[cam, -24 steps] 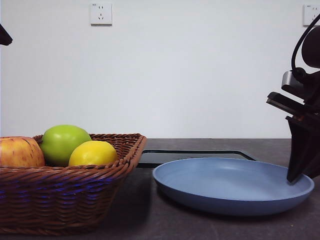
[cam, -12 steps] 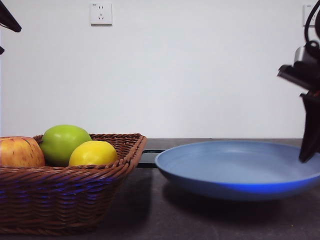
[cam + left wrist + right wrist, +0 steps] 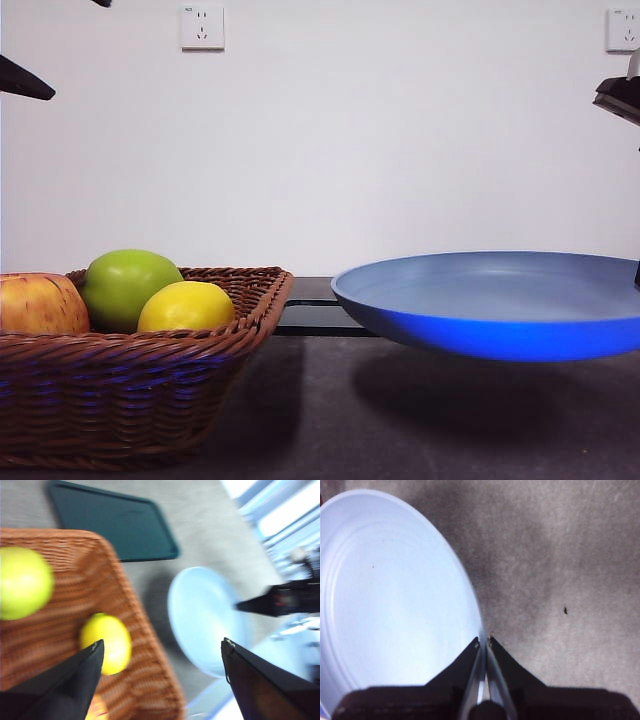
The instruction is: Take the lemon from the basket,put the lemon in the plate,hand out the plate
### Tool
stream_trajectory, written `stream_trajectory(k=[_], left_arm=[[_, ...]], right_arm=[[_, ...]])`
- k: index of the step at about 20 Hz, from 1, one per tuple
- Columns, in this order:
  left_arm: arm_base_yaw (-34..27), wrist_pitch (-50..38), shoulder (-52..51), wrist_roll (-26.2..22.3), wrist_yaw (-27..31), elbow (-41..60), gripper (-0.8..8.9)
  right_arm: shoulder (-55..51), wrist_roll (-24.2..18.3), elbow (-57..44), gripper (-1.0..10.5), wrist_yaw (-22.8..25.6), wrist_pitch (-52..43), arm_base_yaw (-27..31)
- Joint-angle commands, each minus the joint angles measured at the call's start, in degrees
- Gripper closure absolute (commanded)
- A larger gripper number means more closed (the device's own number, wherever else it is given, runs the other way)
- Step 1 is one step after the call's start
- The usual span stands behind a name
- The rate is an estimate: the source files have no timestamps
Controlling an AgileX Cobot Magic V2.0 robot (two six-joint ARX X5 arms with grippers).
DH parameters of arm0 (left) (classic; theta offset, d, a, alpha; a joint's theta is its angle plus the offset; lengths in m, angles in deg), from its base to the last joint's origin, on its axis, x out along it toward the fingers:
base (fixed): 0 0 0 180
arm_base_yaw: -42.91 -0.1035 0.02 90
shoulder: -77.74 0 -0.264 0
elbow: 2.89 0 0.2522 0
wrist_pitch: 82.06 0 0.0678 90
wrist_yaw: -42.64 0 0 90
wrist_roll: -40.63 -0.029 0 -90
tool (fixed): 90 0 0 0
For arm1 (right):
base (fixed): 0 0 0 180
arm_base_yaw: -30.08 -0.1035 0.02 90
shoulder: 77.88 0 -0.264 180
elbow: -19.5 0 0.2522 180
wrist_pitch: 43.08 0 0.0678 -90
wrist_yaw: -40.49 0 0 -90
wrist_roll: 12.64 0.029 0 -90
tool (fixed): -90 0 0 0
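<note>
Oddly, the plate (image 3: 500, 305) is empty and already in the air, while the lemon (image 3: 186, 307) lies in the basket (image 3: 130, 390). Taking the basket as the landmark: the lemon sits inside it against the near rim, with the green apple (image 3: 128, 285) just behind it but not touching, and the red-yellow apple (image 3: 40, 304) further along the same side, at the edge of the front view. The plate hangs clear of the dark table (image 3: 330, 420) off the basket's open side, tilted a little, its shadow on the table beneath it. A flat black tray (image 3: 112, 525) lies on the table beyond the basket's far corner.

The right gripper (image 3: 483, 641) has its two jaws pressed almost together on the plate's rim, the thin edge pinched between them at the side of the plate farthest from the basket; the wrist view shows bare table past the rim. The left gripper (image 3: 160, 647) hangs above the basket with its jaws spread wide and nothing between them, one black jaw over the lemon and the other out past the basket's rim, towards the plate.
</note>
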Motion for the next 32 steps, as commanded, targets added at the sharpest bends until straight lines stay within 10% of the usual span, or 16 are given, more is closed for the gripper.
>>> stream_trajectory(k=[1,13,29,32], left_arm=[[5.49,4.15,3.37,-3.43,11.3,-5.14,4.08],[20.41,9.62,32.54,-4.55,27.76,-15.23,4.07],[21.88,3.26,47.84,-6.12,29.16,-15.23,4.13],[21.88,3.48,47.82,-6.49,29.18,-15.23,5.65]], right_arm=[[0.13,-0.31,1.05,9.4,-0.28,-0.15,0.26],[0.11,-0.55,1.16,9.4,-0.28,-0.13,0.72],[0.11,-0.52,1.16,9.4,-0.24,-0.17,0.72],[0.11,-0.52,1.16,9.4,-0.24,-0.22,0.72]])
